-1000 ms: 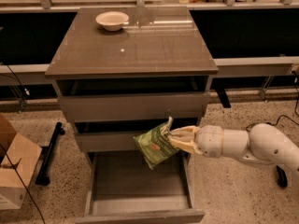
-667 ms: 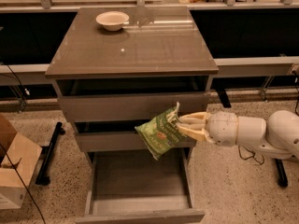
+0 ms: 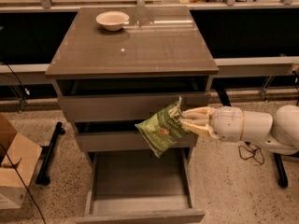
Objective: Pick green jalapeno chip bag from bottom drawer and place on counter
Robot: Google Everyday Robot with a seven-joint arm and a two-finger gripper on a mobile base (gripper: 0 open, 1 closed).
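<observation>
The green jalapeno chip bag [image 3: 161, 129] hangs in the air in front of the middle drawer front, tilted, its top right corner pinched. My gripper [image 3: 186, 121] comes in from the right on a white arm and is shut on that corner of the bag. The bottom drawer [image 3: 140, 197] is pulled out below the bag, and its tray looks bare. The counter [image 3: 154, 45], a glossy grey-brown slab, lies above the bag and gripper.
A pale bowl [image 3: 112, 20] sits at the counter's back left. A cardboard box [image 3: 14, 164] stands on the floor at left, next to a black stand foot [image 3: 49, 153]. A pale ledge with metal posts [image 3: 254, 65] runs behind the cabinet.
My gripper has lifted the chip bag upward, from level with the lower drawer gap to in front of the middle drawer front, and the arm has risen with it.
</observation>
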